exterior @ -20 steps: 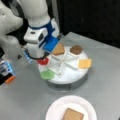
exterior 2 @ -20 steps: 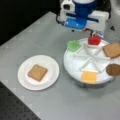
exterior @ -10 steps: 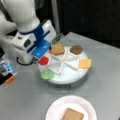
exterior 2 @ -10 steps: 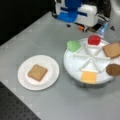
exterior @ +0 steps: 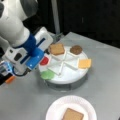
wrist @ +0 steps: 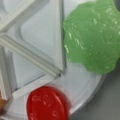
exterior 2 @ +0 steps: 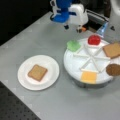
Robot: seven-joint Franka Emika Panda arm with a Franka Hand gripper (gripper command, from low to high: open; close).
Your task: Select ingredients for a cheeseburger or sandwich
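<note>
The ingredients lie in a white divided tray (exterior: 65, 75) in both front views: a toast square (exterior: 57, 48), a dark patty (exterior: 76, 49), a cheese square (exterior: 84, 63), a red tomato disc (exterior: 44, 60) and a green lettuce piece (exterior: 47, 74). A second toast square (exterior 2: 37, 72) lies alone on the white paper plate (exterior 2: 51, 75). My gripper (exterior 2: 72, 27) hovers above the tray's edge near the lettuce (exterior 2: 73, 45) and tomato (exterior 2: 94, 39), open and holding nothing. In the wrist view the lettuce (wrist: 92, 37) and tomato (wrist: 47, 103) show, but no fingers.
A small orange object (exterior: 10, 79) lies on the grey table at a front view's left, under the arm. A dark perforated board (exterior 2: 10, 107) borders the table at a front view's bottom left. A black backdrop stands behind the table.
The gripper has shifted toward both front views' left, still near the tray's rim by the lettuce and tomato. The ingredients have not moved.
</note>
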